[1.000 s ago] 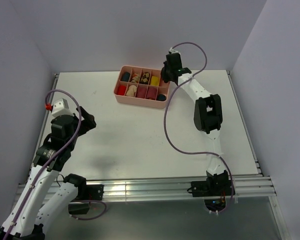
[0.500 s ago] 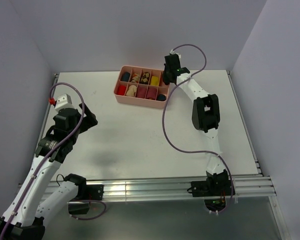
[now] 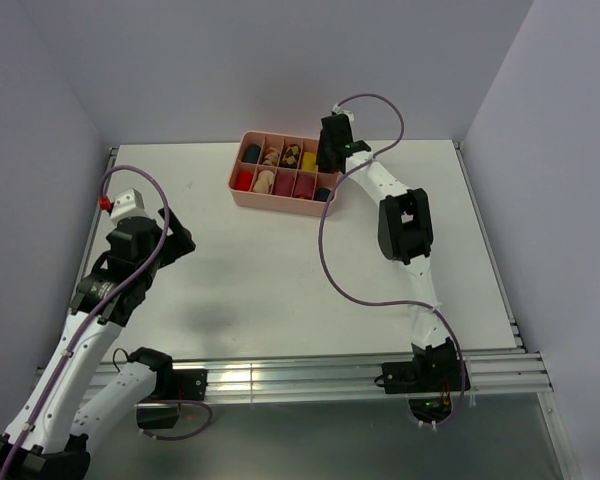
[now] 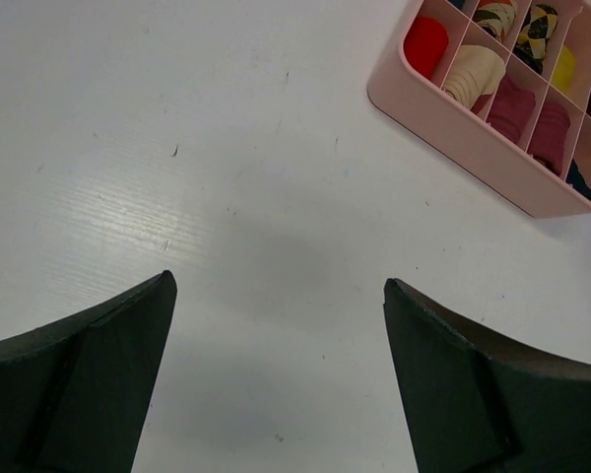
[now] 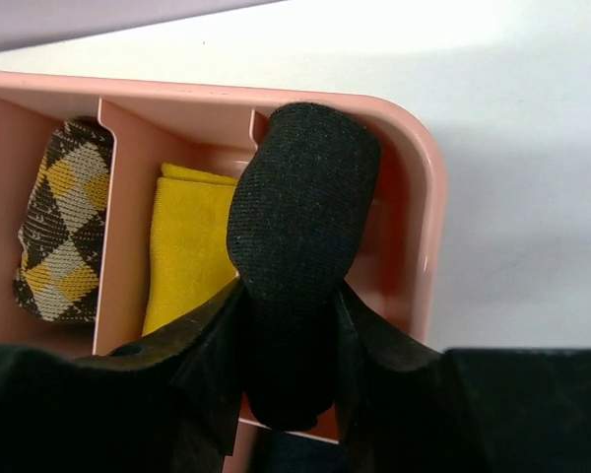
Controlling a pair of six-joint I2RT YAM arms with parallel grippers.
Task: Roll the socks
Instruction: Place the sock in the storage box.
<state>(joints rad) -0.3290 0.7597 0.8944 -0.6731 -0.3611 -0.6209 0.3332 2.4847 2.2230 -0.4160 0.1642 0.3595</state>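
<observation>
The right gripper (image 5: pixel 288 310) clasps a rolled black sock (image 5: pixel 300 197) between its fingers, apparently lowered into the corner compartment of the pink tray (image 5: pixel 428 197), beside a yellow sock (image 5: pixel 187 236). How firm the hold is cannot be told. The left gripper (image 4: pixel 278 286) hangs wide open over the white table (image 4: pixel 177 148), holding nothing.

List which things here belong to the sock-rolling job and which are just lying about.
Job: black sock, rolled, gripped in the right pincer at the pink tray's corner compartment.
Lying about: yellow roll, argyle roll, both in tray compartments; left pincer, open, empty.
</observation>
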